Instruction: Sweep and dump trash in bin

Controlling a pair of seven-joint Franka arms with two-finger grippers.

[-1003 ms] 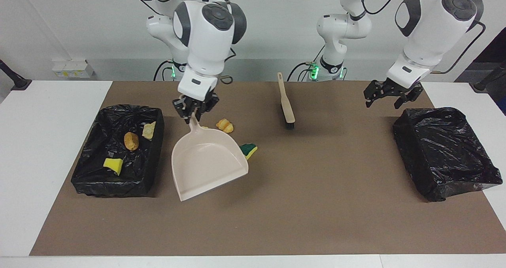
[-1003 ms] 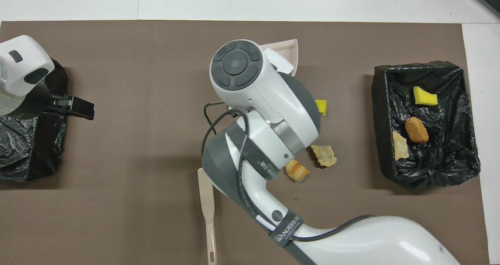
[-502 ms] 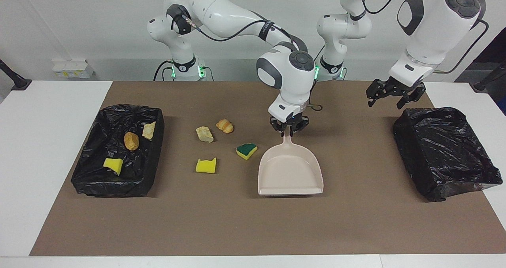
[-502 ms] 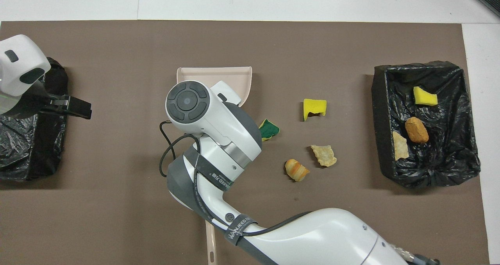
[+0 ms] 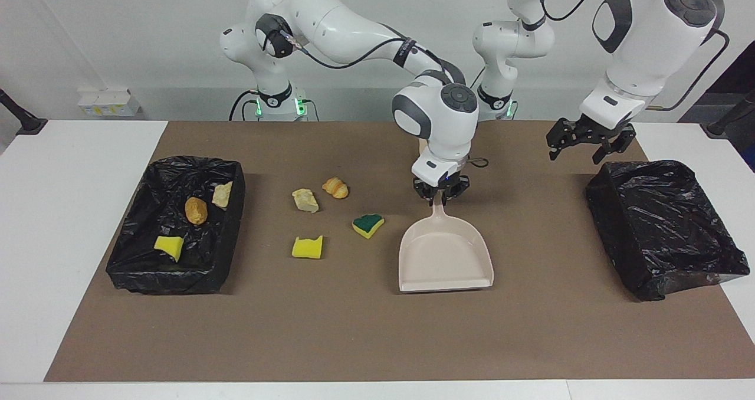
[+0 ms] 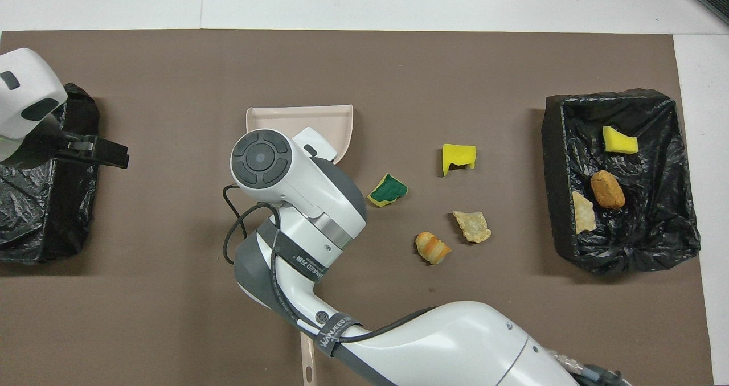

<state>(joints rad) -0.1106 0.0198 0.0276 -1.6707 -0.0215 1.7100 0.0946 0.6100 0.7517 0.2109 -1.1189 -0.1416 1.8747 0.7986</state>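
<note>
Bin [image 5: 177,270] at the right arm's end holds three scraps [image 5: 196,210]. Four scraps [image 5: 307,248] lie on the mat between that bin and the dustpan [image 5: 445,258]; the green-topped sponge [image 5: 368,225] lies nearest the dustpan. Right gripper [image 5: 440,194] is clamped on the dustpan handle. Left gripper [image 5: 588,143] hangs with fingers spread over the mat, beside the second bin's inner side, and holds nothing.

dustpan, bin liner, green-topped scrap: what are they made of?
Dustpan: likely rigid plastic, smooth matte beige, moulded rim.
Bin liner: thin plastic film, glossy black, crinkled with highlights.
Green-topped scrap: looks like sponge foam, yellow body under a green scouring layer.
</note>
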